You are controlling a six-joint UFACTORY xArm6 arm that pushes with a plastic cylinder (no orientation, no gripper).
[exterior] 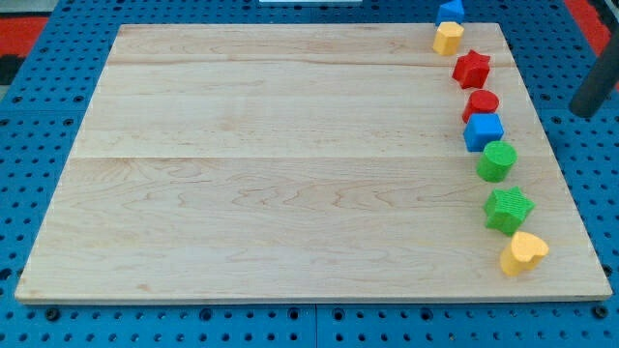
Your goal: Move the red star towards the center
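The red star (pixel 472 69) lies near the board's right edge, toward the view's top. My tip (pixel 582 113) is a dark rod at the view's far right, off the wooden board (pixel 290 164), to the right of and slightly below the red star. It touches no block.
A column of blocks runs down the board's right side: blue block (pixel 450 10), yellow hexagon, red star, red cylinder (pixel 481 103), blue cube (pixel 483 131), green cylinder (pixel 498 160), green star (pixel 508 210), yellow heart (pixel 523 252). Blue pegboard surrounds the board.
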